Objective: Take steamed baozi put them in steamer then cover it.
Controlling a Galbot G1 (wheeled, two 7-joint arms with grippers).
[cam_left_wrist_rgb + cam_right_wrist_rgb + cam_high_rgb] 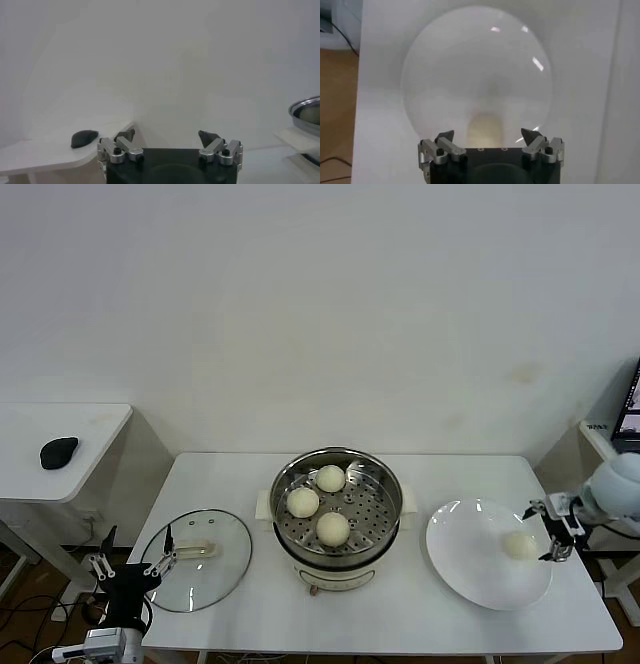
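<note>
White table (400, 629) against plain wall. Steamer (338, 506) at centre, three steamed baozi (332, 528) on its tray; fourth baozi (519, 545) on white plate (470, 569) at right. Right gripper (550, 531) released, jaws wide, just beside that bun: centre jaws around it, close gently, lift straight. Cover (196, 559) flat at left; left gripper (130, 564) released, near its edge.

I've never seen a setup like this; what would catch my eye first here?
Probably the shiny steamer in the middle of the white table, with three baozi sitting on its perforated tray. To its right a white plate holds one last bun, and the right gripper is beside it with jaws open. To the steamer's left the glass cover lies flat, with the open left gripper at its edge.
</note>
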